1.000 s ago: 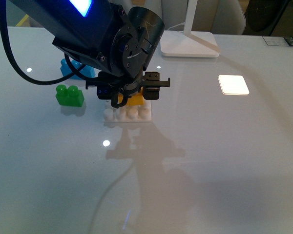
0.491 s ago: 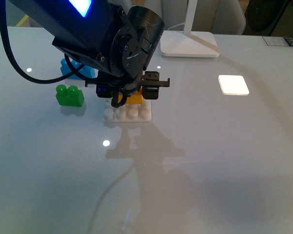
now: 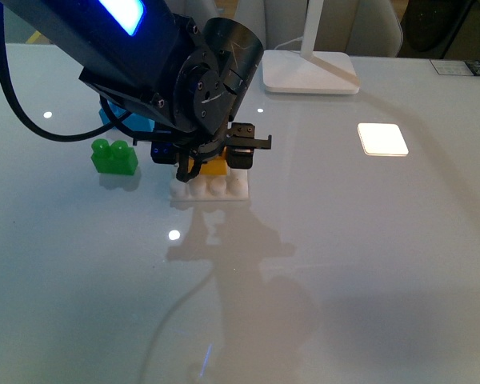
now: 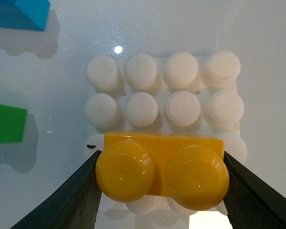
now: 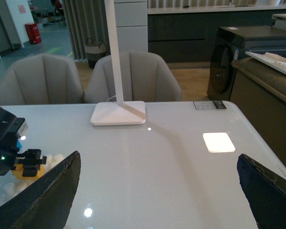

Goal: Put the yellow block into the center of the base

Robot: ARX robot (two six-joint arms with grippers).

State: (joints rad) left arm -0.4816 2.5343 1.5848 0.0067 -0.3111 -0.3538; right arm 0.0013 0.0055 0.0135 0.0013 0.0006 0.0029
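Note:
My left gripper (image 3: 212, 160) is shut on the yellow block (image 3: 215, 166), which hangs just above the white studded base (image 3: 210, 190) on the table. In the left wrist view the yellow block (image 4: 162, 169) sits between the two black fingers (image 4: 71, 195), studs facing the camera, over one edge rows of the base (image 4: 164, 95). I cannot tell whether it touches the studs. My right gripper (image 5: 157, 191) is open and empty, well off to the side; its view shows the block (image 5: 25, 170) and my left gripper far away.
A green two-stud brick (image 3: 114, 157) stands left of the base, and a blue brick (image 3: 124, 114) lies behind it, partly hidden by my left arm. A white lamp foot (image 3: 310, 74) stands at the back. A glowing white square patch (image 3: 382, 138) lies to the right.
My left gripper has shifted a little to the left and towards the front with the yellow block, which now shows lower, closer over the base.

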